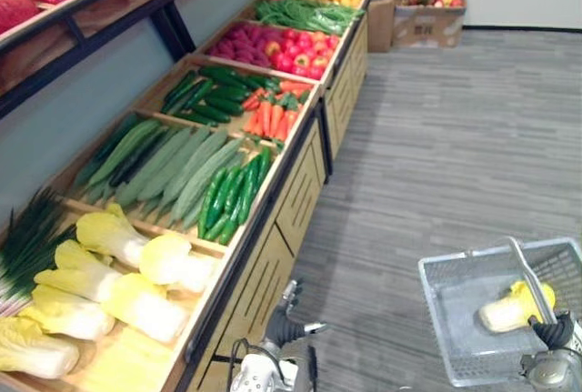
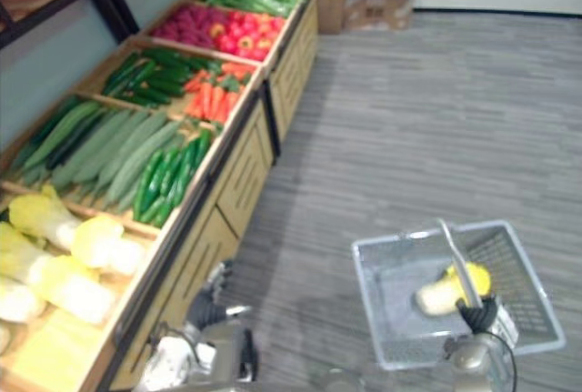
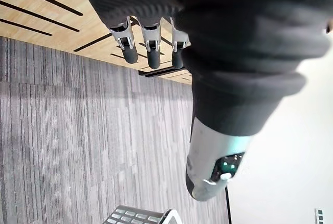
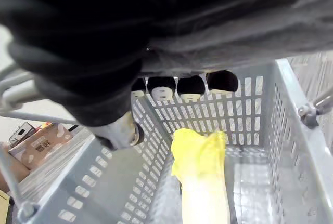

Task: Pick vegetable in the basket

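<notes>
The wooden counter (image 1: 265, 281) of vegetables runs alongside the left robot hand (image 1: 289, 326), which hangs just beside its slatted front, fingers straight and relaxed, holding nothing. The grey mesh basket (image 1: 444, 308) hangs beneath the right robot hand (image 1: 553, 333), whose fingers are curled round its handle (image 1: 526, 272). A pale cabbage (image 1: 507, 310) with yellow leaves lies on the basket's floor, directly below that hand's fingertips (image 4: 190, 86).

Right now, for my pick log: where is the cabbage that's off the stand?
The cabbage lies in the grey basket hanging from the right robot hand, lower right in the eye views, over the carpet, apart from the produce stand.
</notes>
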Motion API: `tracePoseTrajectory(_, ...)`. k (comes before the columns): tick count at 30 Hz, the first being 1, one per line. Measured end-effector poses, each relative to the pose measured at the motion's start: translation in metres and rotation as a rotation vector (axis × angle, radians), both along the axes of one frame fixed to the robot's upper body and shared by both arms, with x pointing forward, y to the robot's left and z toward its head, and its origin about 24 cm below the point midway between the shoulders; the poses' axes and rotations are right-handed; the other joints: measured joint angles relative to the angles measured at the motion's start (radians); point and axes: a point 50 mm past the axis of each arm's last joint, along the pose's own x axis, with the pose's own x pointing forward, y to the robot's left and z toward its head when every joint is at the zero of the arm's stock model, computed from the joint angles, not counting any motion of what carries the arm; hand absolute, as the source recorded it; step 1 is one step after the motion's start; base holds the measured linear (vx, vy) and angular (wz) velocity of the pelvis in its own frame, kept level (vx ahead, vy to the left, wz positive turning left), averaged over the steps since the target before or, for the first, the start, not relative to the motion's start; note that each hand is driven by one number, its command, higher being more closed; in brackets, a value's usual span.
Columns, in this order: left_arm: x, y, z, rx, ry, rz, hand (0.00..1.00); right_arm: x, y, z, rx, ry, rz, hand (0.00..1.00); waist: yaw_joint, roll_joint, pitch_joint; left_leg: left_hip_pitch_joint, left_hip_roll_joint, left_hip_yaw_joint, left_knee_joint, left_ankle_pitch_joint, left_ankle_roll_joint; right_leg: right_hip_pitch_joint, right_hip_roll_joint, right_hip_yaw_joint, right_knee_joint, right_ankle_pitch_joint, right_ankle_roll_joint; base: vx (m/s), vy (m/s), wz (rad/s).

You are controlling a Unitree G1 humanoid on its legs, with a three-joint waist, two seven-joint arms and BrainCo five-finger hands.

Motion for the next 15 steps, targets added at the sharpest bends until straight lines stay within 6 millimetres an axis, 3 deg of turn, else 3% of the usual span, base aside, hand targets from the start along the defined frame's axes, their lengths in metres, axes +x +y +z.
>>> tracePoseTrajectory(2,-0.001,-0.001,0.0,-0.003,0.003,0.002,0.0,0.0,-0.002,0.0,-0.001,0.003,-0.009,1.0,0.0,0.035,-0.002,0.061,0.012,-0.023,-0.239,0.066,0.003,0.029,0.031,0.009,-0.016,-0.023,0.028,0.34,0.246,-0.17)
tracePoseTrajectory(3,-0.002,0.002,-0.002,0.004,0.013,0.01,0.0,0.0,0.001,-0.003,0.012,0.011,-0.012,1.0,0.004,0.035,0.002,0.071,0.013,-0.019,-0.254,0.148,0.016,0.035,0.031,0.031,-0.015,-0.045,0.045,0.28,0.253,-0.29)
tracePoseTrajectory(6,0.002,0.012,-0.002,0.023,0.01,0.052,0.0,0.015,0.018,-0.01,0.051,0.009,0.042,1.0,0.019,-0.035,0.017,0.073,-0.052,0.066,-0.218,0.069,0.048,0.014,-0.052,0.117,0.005,-0.062,0.043,0.25,0.211,-0.45)
tracePoseTrajectory(8,0.005,0.012,-0.001,0.025,0.002,0.053,0.0,0.019,0.021,-0.01,0.056,0.016,0.059,1.0,0.026,-0.052,0.018,0.101,-0.076,0.107,-0.215,0.03,0.073,-0.056,-0.089,0.18,0.169,-0.054,0.054,0.25,0.199,-0.5)
tracePoseTrajectory(9,0.006,0.012,0.002,0.025,-0.012,0.054,0.0,0.018,0.024,-0.013,0.073,0.027,0.064,1.0,0.026,-0.061,0.022,0.135,-0.088,0.123,-0.216,0.004,0.084,-0.144,-0.105,0.222,0.376,-0.019,0.095,0.21,0.189,-0.26)
tracePoseTrajectory(10,0.007,0.013,0.004,0.028,-0.018,0.054,0.0,0.018,0.027,-0.016,0.085,0.031,0.064,1.0,0.025,-0.062,0.023,0.159,-0.093,0.126,-0.218,-0.01,0.089,-0.189,-0.11,0.238,0.483,0.027,0.106,0.34,0.249,-0.28)
tracePoseTrajectory(11,0.007,0.017,0.004,0.044,-0.02,0.049,0.0,0.016,0.034,-0.021,0.113,0.047,0.073,1.0,0.014,-0.071,0.028,0.224,-0.094,0.127,-0.24,-0.029,0.098,-0.266,-0.108,0.267,0.662,0.145,0.13,0.38,0.209,-0.12)
tracePoseTrajectory(12,0.005,0.022,0.004,0.065,-0.019,0.043,0.0,0.014,0.042,-0.028,0.141,0.06,0.083,1.0,-0.002,-0.069,0.024,0.292,-0.085,0.115,-0.256,-0.055,0.102,-0.317,-0.098,0.25,0.77,0.139,0.084,0.33,0.135,-0.06)
tracePoseTrajectory(15,0.006,0.027,0.009,0.081,-0.038,0.037,0.0,0.009,0.042,-0.029,0.145,0.068,0.079,1.0,-0.006,-0.072,0.019,0.35,-0.065,0.1,-0.269,-0.097,0.104,-0.406,-0.093,0.158,0.706,0.076,0.043,0.3,0.069,0.06)
